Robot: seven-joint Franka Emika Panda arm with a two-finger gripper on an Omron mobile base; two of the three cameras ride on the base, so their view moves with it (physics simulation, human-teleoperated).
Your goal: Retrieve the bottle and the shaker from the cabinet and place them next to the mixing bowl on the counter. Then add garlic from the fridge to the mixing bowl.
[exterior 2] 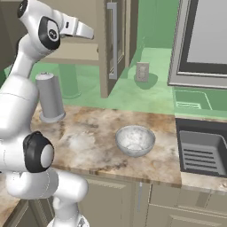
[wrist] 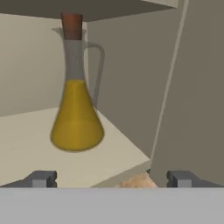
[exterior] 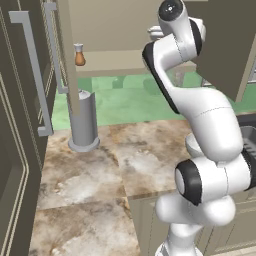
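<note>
Gripper (wrist: 112, 178) at lower frame, jaws spread wide, empty | bottle (wrist: 77, 114) left of centre on cabinet (wrist: 26, 148) shelf | we risk toppling it if approach stays off-centre

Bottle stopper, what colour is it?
Reddish brown; the stopper tops the bottle, clearest in the hand view.

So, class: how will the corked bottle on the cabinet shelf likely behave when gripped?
The bottle looks like smooth glass, so probably slippery and breakable. Its wide base, more than half full of yellow liquid, suggests it is bottom-heavy and stable. The slim neck likely suits the open gripper best.
</note>
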